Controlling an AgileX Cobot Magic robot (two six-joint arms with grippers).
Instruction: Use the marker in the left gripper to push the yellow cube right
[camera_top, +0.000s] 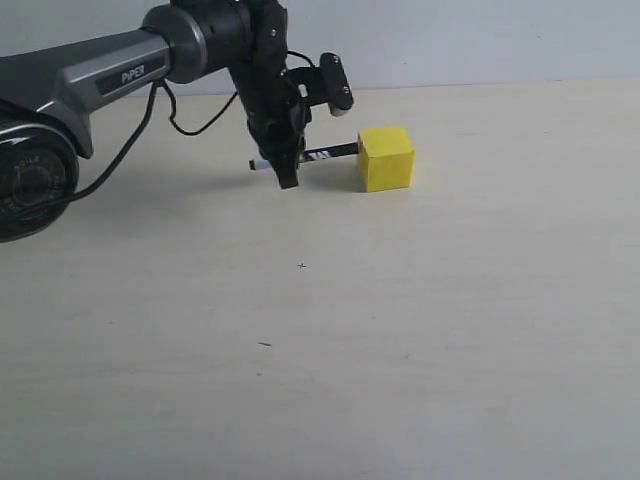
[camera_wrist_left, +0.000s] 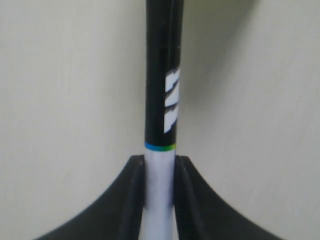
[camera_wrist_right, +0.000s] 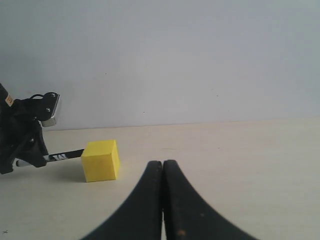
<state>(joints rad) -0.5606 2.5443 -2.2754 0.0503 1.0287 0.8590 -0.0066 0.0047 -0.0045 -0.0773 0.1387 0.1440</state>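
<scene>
The yellow cube (camera_top: 386, 158) sits on the pale table toward the back, also seen as the yellow cube (camera_wrist_right: 100, 160) in the right wrist view. My left gripper (camera_top: 287, 165) is shut on the marker (camera_top: 318, 155), which lies nearly level and points right; its black end meets the cube's left face. In the left wrist view the marker (camera_wrist_left: 162, 100) runs straight out from between the black fingers (camera_wrist_left: 132, 192), gripped at its white barrel; the cube is hidden there. My right gripper (camera_wrist_right: 162, 167) is shut and empty, some way off from the cube.
The table (camera_top: 400, 330) is a plain beige surface with a small dark speck (camera_top: 301, 266) and a short dark mark (camera_top: 263, 344). A grey wall (camera_top: 480, 40) rises behind the table's far edge. The left arm's black cable (camera_top: 190, 125) hangs beside the gripper.
</scene>
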